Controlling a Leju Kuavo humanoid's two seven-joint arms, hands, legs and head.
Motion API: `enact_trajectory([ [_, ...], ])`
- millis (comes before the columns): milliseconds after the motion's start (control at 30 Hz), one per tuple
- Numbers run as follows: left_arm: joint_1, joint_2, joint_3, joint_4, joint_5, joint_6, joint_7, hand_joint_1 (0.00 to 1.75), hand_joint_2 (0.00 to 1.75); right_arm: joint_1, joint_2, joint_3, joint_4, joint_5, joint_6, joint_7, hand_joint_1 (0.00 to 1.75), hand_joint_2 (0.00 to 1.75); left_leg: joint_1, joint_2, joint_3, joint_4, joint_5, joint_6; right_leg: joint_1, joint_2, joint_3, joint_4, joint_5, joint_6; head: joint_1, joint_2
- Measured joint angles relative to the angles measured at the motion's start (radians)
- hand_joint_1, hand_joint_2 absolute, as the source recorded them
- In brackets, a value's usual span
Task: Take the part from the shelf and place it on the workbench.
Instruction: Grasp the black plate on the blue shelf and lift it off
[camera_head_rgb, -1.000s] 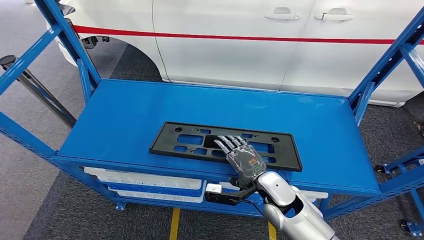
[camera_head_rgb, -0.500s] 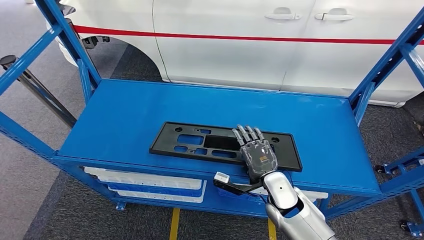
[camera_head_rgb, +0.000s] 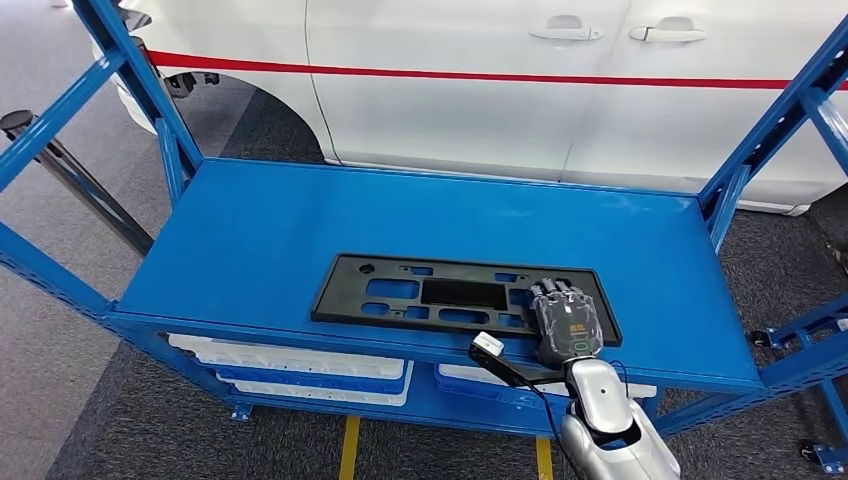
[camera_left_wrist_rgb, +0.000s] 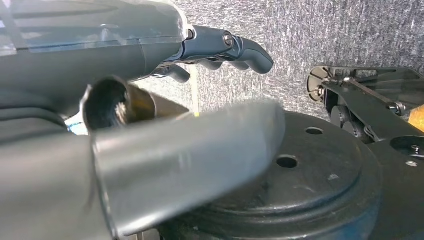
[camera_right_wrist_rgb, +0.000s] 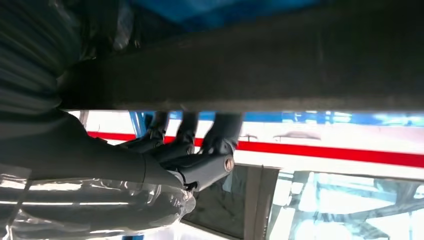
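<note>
The part (camera_head_rgb: 450, 293) is a flat black plastic frame with several cutouts, lying on the blue shelf top (camera_head_rgb: 280, 220) near its front edge. My right hand (camera_head_rgb: 565, 325) sits on the part's right end, with fingers curled over it and the silver arm rising from below the shelf edge. In the right wrist view the part's dark edge (camera_right_wrist_rgb: 300, 65) runs across in front of the hand (camera_right_wrist_rgb: 190, 160), whose fingers hook around it. My left hand (camera_left_wrist_rgb: 150, 100) hangs by my side with its fingers apart and nothing in it.
A white car with a red stripe (camera_head_rgb: 500, 90) stands close behind the shelf. Blue slanted uprights (camera_head_rgb: 150, 100) (camera_head_rgb: 770, 130) frame both shelf ends. White bins (camera_head_rgb: 300, 365) fill the lower level. A dark pole (camera_head_rgb: 70, 180) leans at the left.
My right hand slid from the part's middle to its right end and curled its fingers over it. The part shifted slightly to the right on the shelf.
</note>
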Motion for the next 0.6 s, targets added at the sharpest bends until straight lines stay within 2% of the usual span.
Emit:
enact_trajectory([
  [600,-0.007,0.001,0.001,0.005,0.036,-0.013,-0.039,0.00,1.75,0.053,0.001,-0.006,-0.115,-0.055,0.015,-0.035,1.75,1.75,0.000,0.000,0.001,0.000,0.000,0.000,0.000,0.000,0.001,0.000,0.000,0.000,0.000,0.000],
])
